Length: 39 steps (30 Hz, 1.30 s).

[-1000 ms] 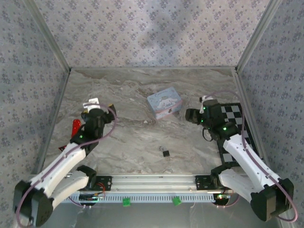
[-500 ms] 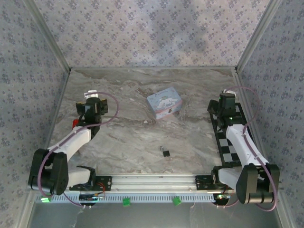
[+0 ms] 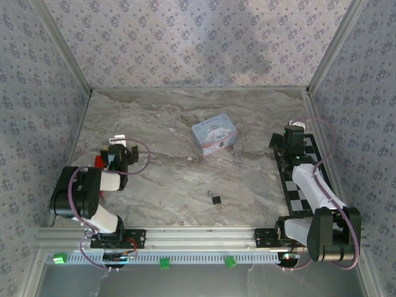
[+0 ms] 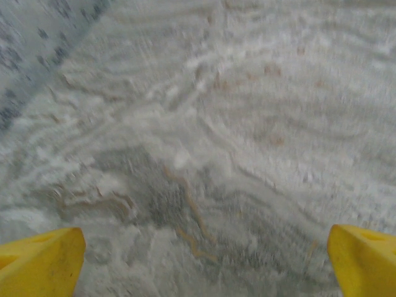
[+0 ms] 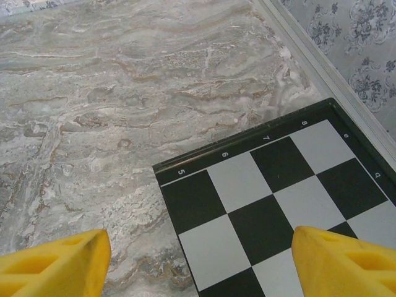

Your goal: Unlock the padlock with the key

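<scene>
Two arms sit folded near their bases; the padlock (image 3: 216,199) lies loose on the table (image 3: 161,185).
It rests near the front edge, between the arms and well apart from both, with the tin (image 3: 215,135) farther back. The left gripper (image 4: 201,265) hangs over bare marble, its yellow fingers (image 4: 40,260) spread wide with nothing between them. The right gripper (image 5: 198,265) is less wide open and also empty, above the corner of the chessboard (image 5: 278,198) on the table's right side.
</scene>
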### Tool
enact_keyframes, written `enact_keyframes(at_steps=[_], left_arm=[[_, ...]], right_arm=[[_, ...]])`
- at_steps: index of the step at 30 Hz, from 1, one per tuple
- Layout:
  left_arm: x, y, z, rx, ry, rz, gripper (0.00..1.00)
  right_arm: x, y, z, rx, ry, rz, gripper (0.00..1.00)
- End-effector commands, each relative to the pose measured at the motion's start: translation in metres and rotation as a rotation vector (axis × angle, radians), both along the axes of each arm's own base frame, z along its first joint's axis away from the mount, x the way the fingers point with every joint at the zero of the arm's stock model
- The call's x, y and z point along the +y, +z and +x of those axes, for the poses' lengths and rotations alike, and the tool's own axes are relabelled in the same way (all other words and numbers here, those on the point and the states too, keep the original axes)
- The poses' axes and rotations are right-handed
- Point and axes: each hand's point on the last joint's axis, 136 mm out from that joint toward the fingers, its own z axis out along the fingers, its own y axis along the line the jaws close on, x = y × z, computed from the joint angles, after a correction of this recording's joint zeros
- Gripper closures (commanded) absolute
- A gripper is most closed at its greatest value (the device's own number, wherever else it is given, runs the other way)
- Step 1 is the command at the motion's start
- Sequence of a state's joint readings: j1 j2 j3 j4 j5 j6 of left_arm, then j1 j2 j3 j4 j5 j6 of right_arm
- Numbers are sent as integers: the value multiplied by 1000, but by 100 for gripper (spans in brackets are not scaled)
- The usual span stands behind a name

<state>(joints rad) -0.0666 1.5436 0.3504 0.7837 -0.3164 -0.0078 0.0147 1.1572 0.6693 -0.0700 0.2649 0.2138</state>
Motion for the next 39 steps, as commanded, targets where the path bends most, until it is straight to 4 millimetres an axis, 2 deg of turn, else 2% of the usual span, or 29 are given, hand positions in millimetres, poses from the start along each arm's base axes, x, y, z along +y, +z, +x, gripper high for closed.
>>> enact_keyframes(at_steps=[1,4,9,16,18,20,21,22,24,39], left_arm=[[-9,34,22,-148,-56,-46,0],[-4,33,22,-134,-33,-59,0],[-3,32,22,-128,-31,-63,0],[-3,34,22,-132,-32,-64,0],[-4,33,22,-130,-33,-64,0],[-3,33,22,-130,-33,-64,0],[-3,33,22,-130,-32,-64,0],[-3,33,22,-129,-32,-63,0],[-3,33,22,-130,-32,-63,0],[-3,34,22,-131,-32,-63,0]], right_arm=[[-1,-3,7,-24,23,-32,21],[2,-14,14,-42,47,-44,20],[18,-34,30,-83,145,-61,19],[31,-48,50,-106,239,-195,15],[34,-53,51,-121,272,-211,15],[27,-56,47,-136,249,-177,13],[25,-57,44,-164,248,-159,2],[24,-59,40,-195,254,-141,1],[25,-62,39,-240,254,-157,1],[20,-64,39,-205,241,-132,1]])
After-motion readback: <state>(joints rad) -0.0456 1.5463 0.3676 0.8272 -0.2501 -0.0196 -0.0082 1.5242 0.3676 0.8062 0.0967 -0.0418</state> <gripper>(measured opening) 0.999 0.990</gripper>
